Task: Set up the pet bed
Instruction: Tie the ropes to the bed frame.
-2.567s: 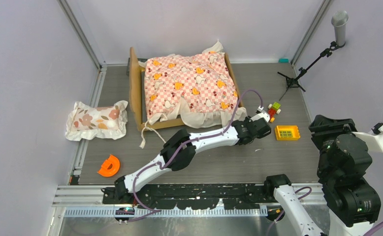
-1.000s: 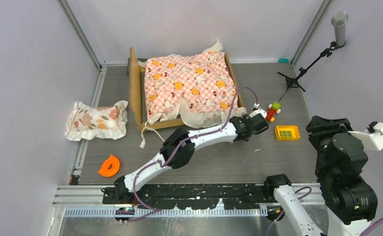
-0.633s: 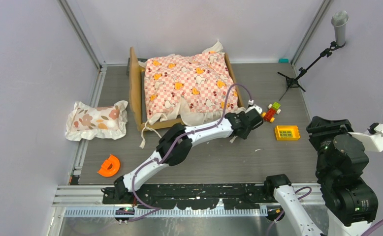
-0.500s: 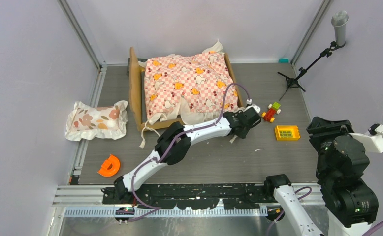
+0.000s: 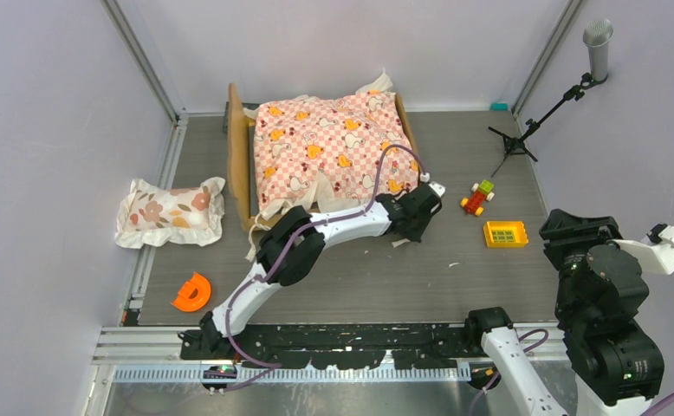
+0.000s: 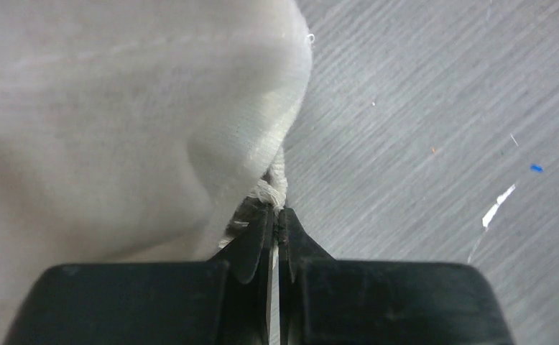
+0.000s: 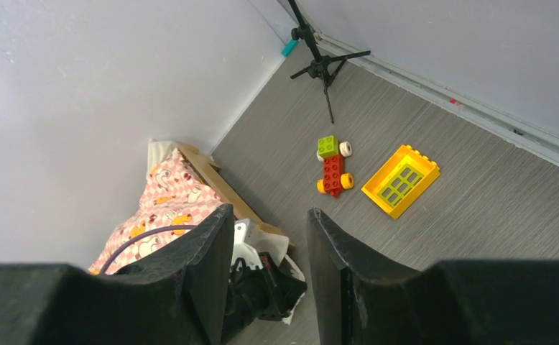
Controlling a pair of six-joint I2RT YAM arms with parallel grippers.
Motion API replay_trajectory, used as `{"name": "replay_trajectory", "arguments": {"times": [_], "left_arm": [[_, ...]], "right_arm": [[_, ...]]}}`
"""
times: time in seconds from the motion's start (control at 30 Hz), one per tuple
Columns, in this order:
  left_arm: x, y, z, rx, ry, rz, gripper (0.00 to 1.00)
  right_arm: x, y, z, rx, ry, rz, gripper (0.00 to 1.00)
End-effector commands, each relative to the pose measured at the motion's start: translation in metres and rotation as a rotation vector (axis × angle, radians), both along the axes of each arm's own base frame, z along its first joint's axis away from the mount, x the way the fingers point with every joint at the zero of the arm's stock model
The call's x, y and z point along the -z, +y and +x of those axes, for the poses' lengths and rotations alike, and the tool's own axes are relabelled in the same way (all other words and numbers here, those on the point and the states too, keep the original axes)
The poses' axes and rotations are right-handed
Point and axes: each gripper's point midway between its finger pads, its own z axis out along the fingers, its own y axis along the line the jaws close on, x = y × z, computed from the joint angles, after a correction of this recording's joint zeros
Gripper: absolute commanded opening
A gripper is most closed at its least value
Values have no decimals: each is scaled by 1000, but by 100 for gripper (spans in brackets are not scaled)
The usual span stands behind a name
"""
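Left hand (image 6: 275,215) had stayed at the foot corner of the pet bed (image 5: 239,156) and clamped closed. The right hand (image 7: 268,219) hadn't moved. It was parked high and well apart, fingers apart with nothing between them.

State as we saw it:
- The left hand's jaws were pinched on the white ruffle (image 6: 118,129) of the checkered sheet (image 5: 333,147). Only the very tips were biting, on what looked like a tie cord or a seam knot (image 6: 271,188). We couldn't tell which.
- The bed sat just beyond the left hand, with its headboard on the far side of the frame from the hand. The sheet was already draped over the bed, bunched at the corner next to the hand.
- The pillow (image 5: 171,212) lay on the counter (image 5: 455,277), past the headboard and well away from the hand.

Our read on doing this step well:
- The bite was thin, so we figured a slow, steady pull was the way to go. A jerk would likely slip the cord out of the tips.
- We wanted the pull kept low and directed away from the headboard, to flatten the bunching without peeling the sheet off.
- The frame looked light. If it started sliding with the hand, we'd back off the tension rather than drag it.
- If the cord slipped, we'd re-grip deeper into the ruffle.
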Motion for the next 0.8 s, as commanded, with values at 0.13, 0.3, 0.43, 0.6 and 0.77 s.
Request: {"name": "replay_trajectory", "arguments": {"times": [0.13,0.3,0.43,0.6,0.77], "left_arm": [[-33,18,-20,169,241,-188,0],[-74,37,-29,305,216,-236,0],[-112,49,-34,388,269,-349,0],[-143,70,-11,413,299,-425,0],[-170,81,5,474,273,-442,0]], "right_arm": [[18,20,20,-142,50,-78,47],[38,51,37,-336,68,-127,47],[44,68,54,-442,20,-187,46],[53,82,67,-546,5,-288,48],[80,110,74,-730,6,-348,50]]}}
